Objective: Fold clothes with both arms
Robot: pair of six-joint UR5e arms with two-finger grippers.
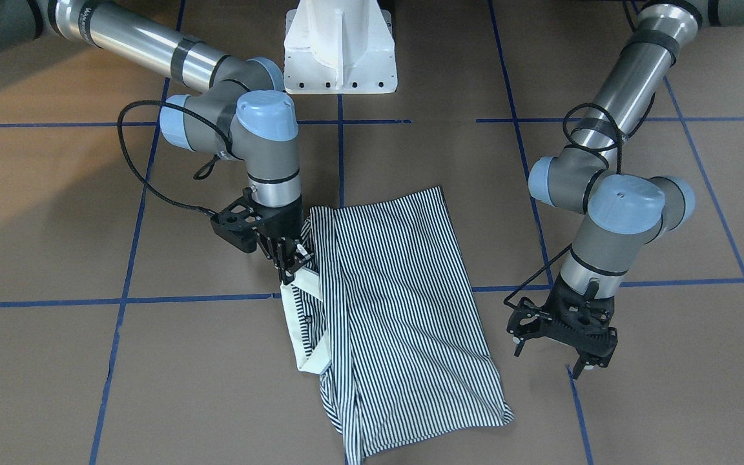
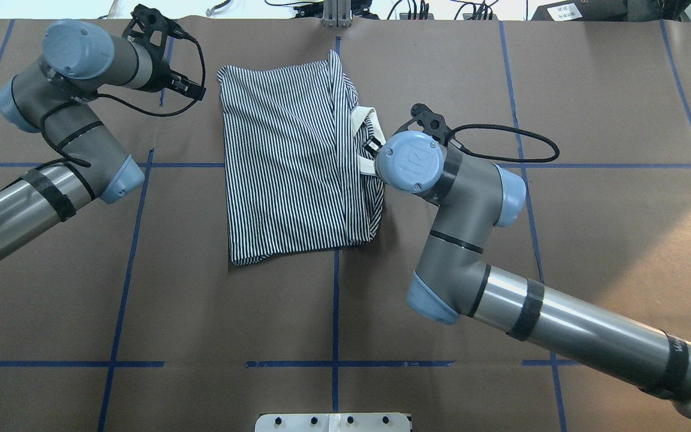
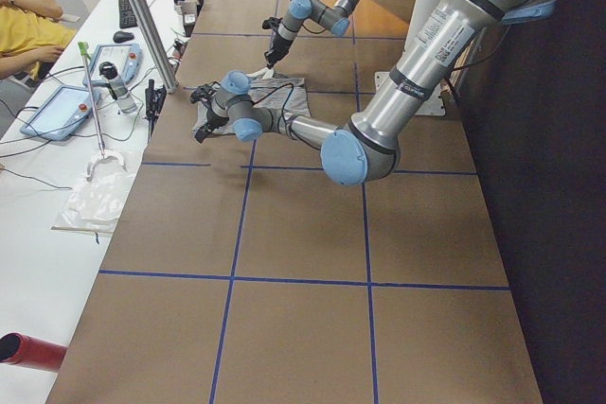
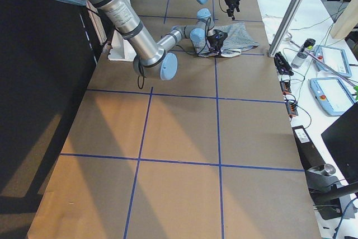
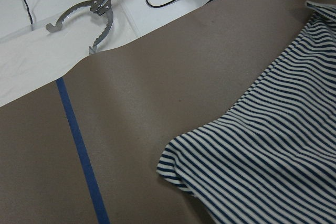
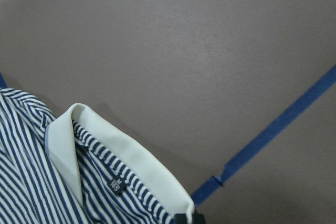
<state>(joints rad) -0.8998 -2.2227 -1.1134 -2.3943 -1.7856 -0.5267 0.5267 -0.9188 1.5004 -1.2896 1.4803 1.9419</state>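
The navy-and-white striped polo shirt [image 1: 398,290] lies folded lengthwise on the brown table, its cream collar [image 1: 301,323] along one long edge. It also shows in the overhead view [image 2: 285,156]. My right gripper [image 1: 294,261] is down at the collar's end and shut on it. In the right wrist view the collar [image 6: 131,166] runs to a black fingertip at the bottom edge. My left gripper [image 1: 547,361] is open and empty just above the table, beside the opposite long edge and apart from it. The left wrist view shows a shirt corner [image 5: 273,150].
The white pedestal base [image 1: 340,51] stands behind the shirt. Blue tape lines [image 1: 204,299] grid the table. Metal tongs [image 5: 100,11] lie on a white surface past the table's far edge, near the left gripper. An operators' bench with tablets [image 4: 333,90] runs along that side.
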